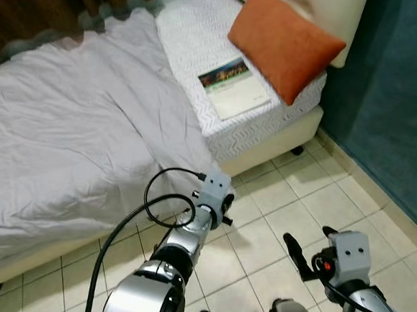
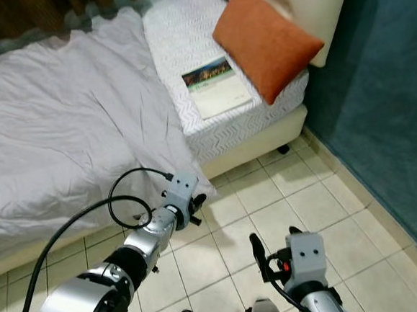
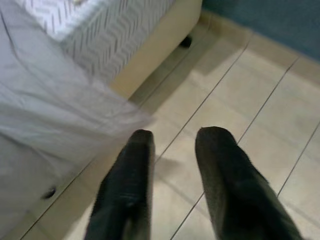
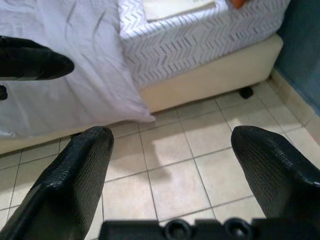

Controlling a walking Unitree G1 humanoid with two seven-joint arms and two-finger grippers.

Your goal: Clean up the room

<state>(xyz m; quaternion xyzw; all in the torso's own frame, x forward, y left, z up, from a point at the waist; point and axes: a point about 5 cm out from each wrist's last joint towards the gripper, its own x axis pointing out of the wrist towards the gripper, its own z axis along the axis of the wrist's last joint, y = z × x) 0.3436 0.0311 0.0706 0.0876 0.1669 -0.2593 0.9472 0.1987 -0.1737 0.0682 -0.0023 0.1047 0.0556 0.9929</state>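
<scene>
A crumpled grey sheet point(image 1: 76, 130) covers most of the bed, and one corner of it point(image 4: 142, 112) hangs down over the bed's side to the floor. A book point(image 1: 232, 87) lies flat on the bare patterned mattress point(image 1: 199, 34), beside an orange pillow point(image 1: 282, 42). My left gripper point(image 3: 172, 137) hovers low over the tiles just in front of that hanging corner, narrowly open and holding nothing. My right gripper point(image 1: 309, 236) is nearer to me over the floor, wide open and empty.
The cream bed base point(image 4: 215, 75) stands on small dark feet point(image 4: 246, 92) on beige floor tiles point(image 1: 305, 192). A blue wall point(image 1: 400, 112) runs along the right. A cream headboard stands behind the pillow. A black cable point(image 1: 154, 203) loops off my left forearm.
</scene>
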